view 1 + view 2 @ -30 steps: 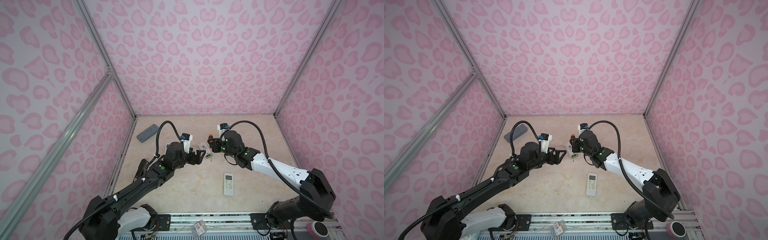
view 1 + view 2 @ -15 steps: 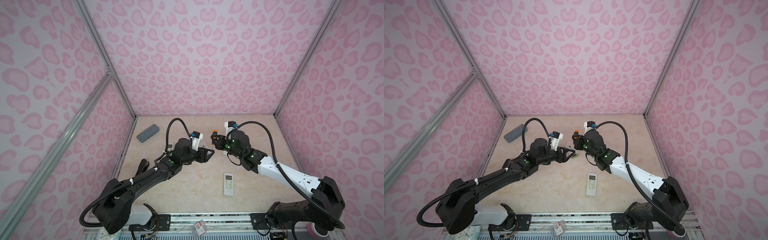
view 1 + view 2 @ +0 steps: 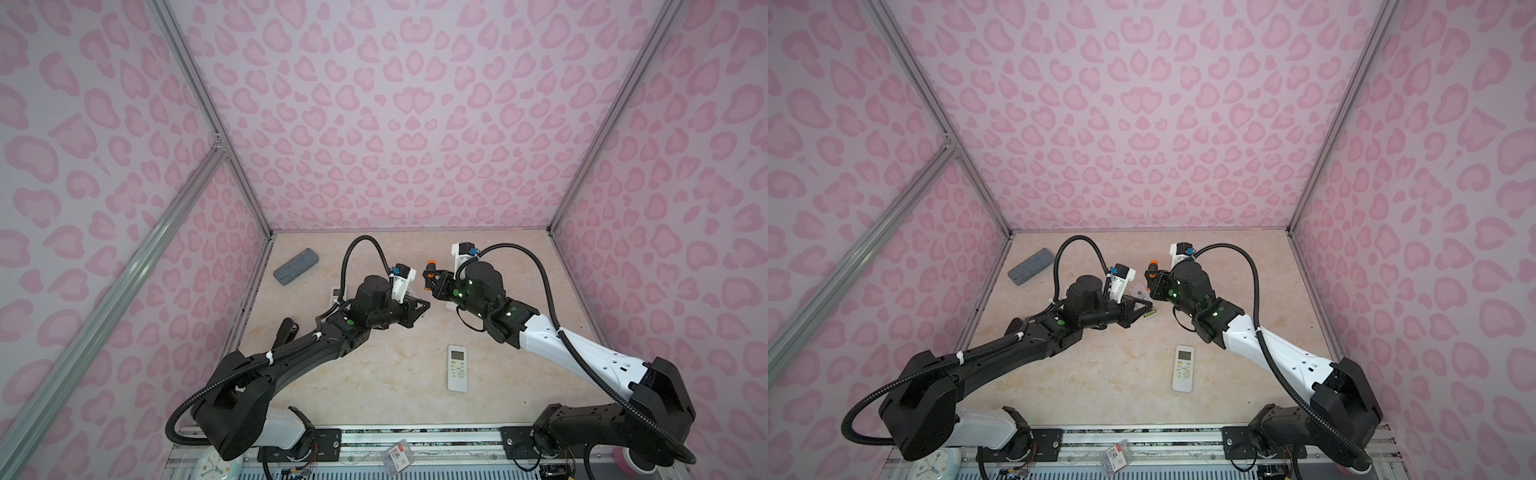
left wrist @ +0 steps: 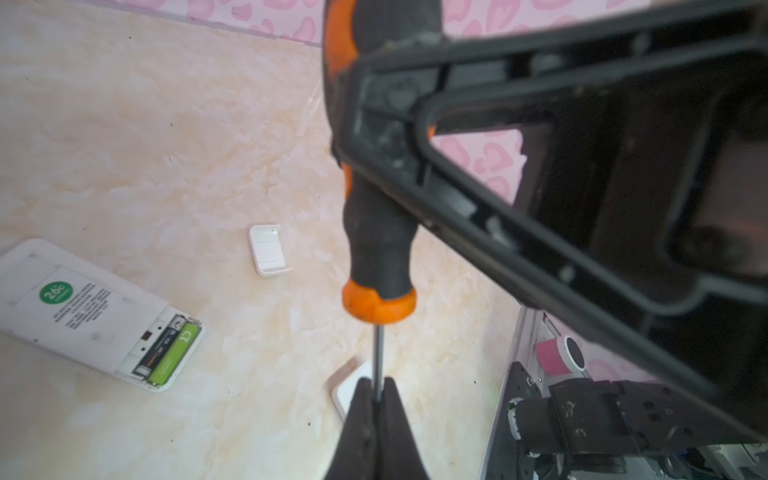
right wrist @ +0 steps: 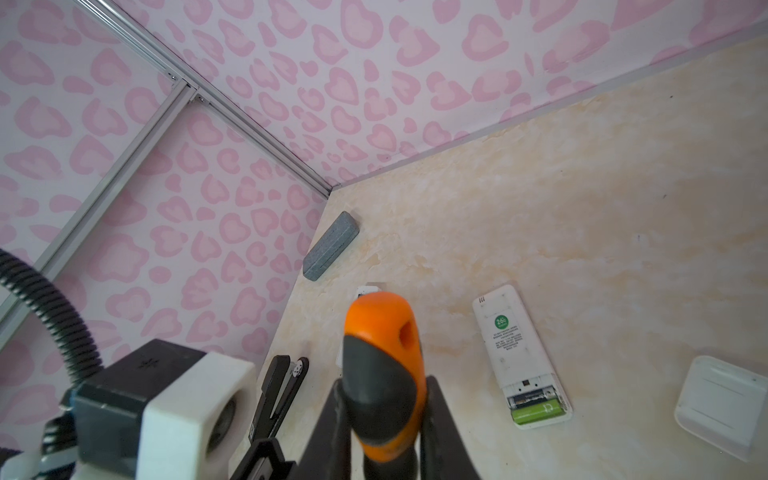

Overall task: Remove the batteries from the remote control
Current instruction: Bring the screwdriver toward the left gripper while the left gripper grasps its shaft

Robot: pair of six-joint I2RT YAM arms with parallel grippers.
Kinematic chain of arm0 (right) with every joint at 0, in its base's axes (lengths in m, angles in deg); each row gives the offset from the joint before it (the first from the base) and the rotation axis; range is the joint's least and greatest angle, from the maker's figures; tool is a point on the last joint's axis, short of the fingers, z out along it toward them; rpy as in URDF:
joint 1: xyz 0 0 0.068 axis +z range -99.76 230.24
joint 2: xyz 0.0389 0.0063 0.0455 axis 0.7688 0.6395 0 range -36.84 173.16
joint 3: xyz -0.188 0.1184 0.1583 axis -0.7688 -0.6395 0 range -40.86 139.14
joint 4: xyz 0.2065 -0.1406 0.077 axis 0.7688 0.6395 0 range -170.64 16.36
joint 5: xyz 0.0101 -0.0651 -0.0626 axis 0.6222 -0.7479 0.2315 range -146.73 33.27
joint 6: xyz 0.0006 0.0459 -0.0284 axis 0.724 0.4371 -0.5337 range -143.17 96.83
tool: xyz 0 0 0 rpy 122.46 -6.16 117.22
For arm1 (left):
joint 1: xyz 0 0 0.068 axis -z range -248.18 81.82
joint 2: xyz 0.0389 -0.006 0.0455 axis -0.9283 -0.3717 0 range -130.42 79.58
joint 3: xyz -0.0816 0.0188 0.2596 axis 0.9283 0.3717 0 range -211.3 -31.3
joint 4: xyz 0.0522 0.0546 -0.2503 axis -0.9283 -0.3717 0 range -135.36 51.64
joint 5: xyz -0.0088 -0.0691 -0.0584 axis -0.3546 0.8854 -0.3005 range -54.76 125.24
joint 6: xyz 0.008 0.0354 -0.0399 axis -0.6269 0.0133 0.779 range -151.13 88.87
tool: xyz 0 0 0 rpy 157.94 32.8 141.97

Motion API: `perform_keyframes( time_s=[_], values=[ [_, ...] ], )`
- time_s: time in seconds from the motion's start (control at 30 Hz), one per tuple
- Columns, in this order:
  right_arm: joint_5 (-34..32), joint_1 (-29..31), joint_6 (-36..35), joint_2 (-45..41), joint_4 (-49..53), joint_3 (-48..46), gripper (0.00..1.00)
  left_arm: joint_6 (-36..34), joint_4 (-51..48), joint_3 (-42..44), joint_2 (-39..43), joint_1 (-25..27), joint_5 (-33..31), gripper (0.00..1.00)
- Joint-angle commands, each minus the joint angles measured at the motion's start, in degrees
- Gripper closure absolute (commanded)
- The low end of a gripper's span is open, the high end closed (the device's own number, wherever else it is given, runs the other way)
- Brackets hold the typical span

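A white remote control [image 4: 79, 303] lies face down with its compartment open; a green and a dark battery [image 4: 170, 349] sit inside, also in the right wrist view [image 5: 536, 409]. In a top view its end [image 3: 1150, 312] shows just beyond my left gripper [image 3: 1148, 307]. An orange-and-black screwdriver [image 4: 380, 232] hangs upright above the table. My right gripper [image 5: 384, 382] is shut on its handle [image 5: 382, 332]. My left gripper [image 4: 377, 384] is shut on its thin metal shaft. Both grippers [image 3: 426, 305] [image 3: 432, 278] meet mid-table.
A second white remote [image 3: 457, 368] lies face up near the front. Small white cover plates [image 4: 269, 249] [image 5: 721, 405] lie loose. A grey case [image 3: 296, 266] sits at the back left, a black stapler [image 3: 286, 332] along the left wall, another white remote [image 3: 337, 293] behind the left arm.
My left gripper has reached right to the screwdriver and closed on its shaft. The right gripper has risen slightly, still holding the handle.
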Motion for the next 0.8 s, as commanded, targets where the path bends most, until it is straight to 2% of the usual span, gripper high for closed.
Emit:
perform_keyframes(
  time_s=[0.0,0.07,0.1,0.23,0.27,0.4,0.47,0.7,0.77],
  values=[
    [2.39,-0.26,-0.87,-0.25,-0.30,0.17,0.68,-2.47,-0.05,-0.79,1.12,-0.20,-1.01,0.96],
    [4.57,-0.88,-1.68,-0.11,-0.13,0.74,0.52,-3.93,-1.12,-1.08,1.45,-0.20,-0.57,0.96],
    [6.32,-1.20,-1.95,0.21,-0.18,1.26,0.48,-4.84,-1.93,-1.42,1.63,-0.35,0.03,0.96],
    [14.39,-3.14,-1.57,1.51,-0.61,2.71,0.47,-7.66,-4.07,-2.44,2.07,-0.63,5.26,0.96],
    [16.00,-3.53,-1.56,1.60,-1.32,2.68,0.50,-8.10,-4.07,-2.59,2.02,-0.81,6.55,0.96],
    [16.85,-3.75,-0.68,1.05,-1.98,2.36,0.91,-8.72,-5.54,-3.67,1.31,-1.24,8.03,0.96],
    [15.02,-3.67,-0.17,0.67,-0.96,2.36,1.00,-8.58,-5.83,-4.20,1.13,-1.23,7.15,0.96],
    [11.05,-3.14,-0.79,0.06,1.35,2.86,1.00,-9.30,-6.68,-5.05,2.22,-1.25,4.92,0.89],
    [11.83,-3.17,-1.74,-0.13,0.59,2.81,1.00,-9.57,-7.14,-5.25,2.82,-1.25,4.33,0.76]
  ],
)
